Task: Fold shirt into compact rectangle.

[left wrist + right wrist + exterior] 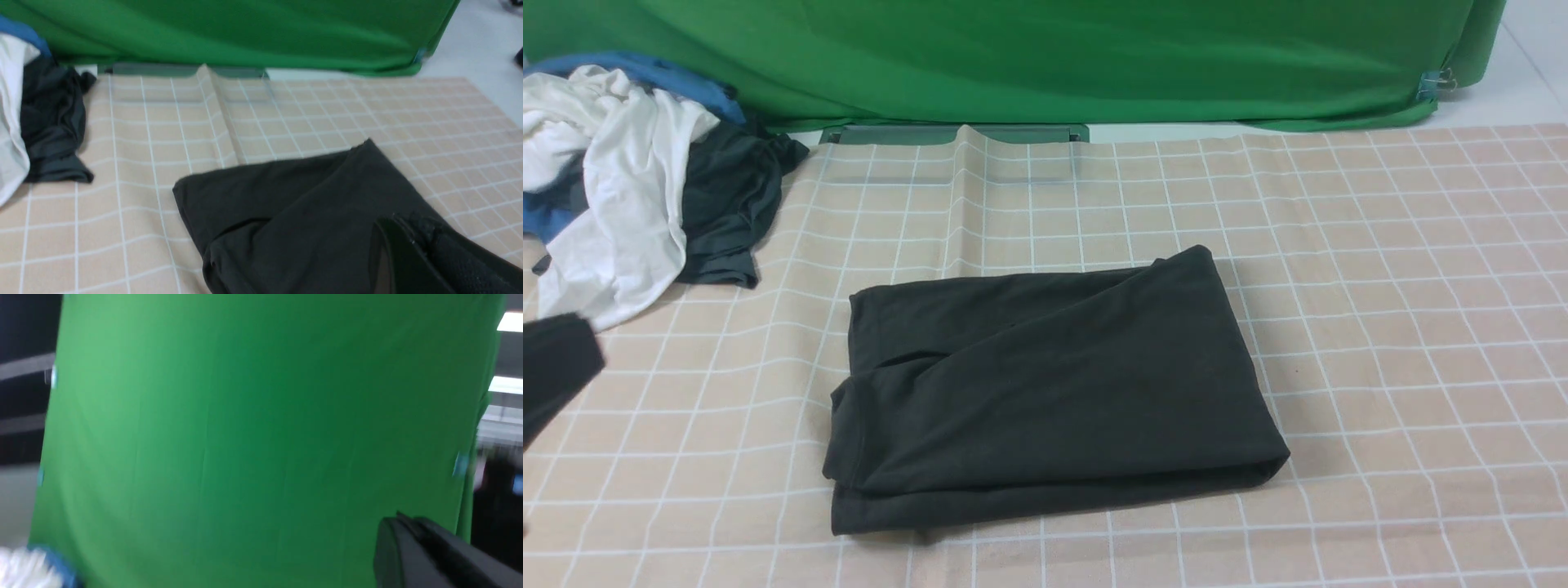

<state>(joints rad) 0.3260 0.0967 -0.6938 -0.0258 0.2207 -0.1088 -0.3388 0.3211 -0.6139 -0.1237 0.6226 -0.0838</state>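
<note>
The black shirt (1045, 392) lies folded into a rough rectangle in the middle of the checked tablecloth, with its layered edges along the left and front sides. No print or label shows. In the left wrist view the shirt (294, 220) fills the lower middle. My left gripper (402, 222) is shut, fingers pressed together with no cloth between them. Its arm (556, 367) shows at the far left edge of the front view, apart from the shirt. My right gripper (402, 518) is shut and empty, raised and facing the green backdrop; it is out of the front view.
A pile of clothes sits at the back left: a white garment (613, 204), a dark grey garment (727, 204) and a blue one (662, 73). A green backdrop (1045, 57) hangs behind the table. The tablecloth (1380, 286) has a raised crease (968, 188) behind the shirt.
</note>
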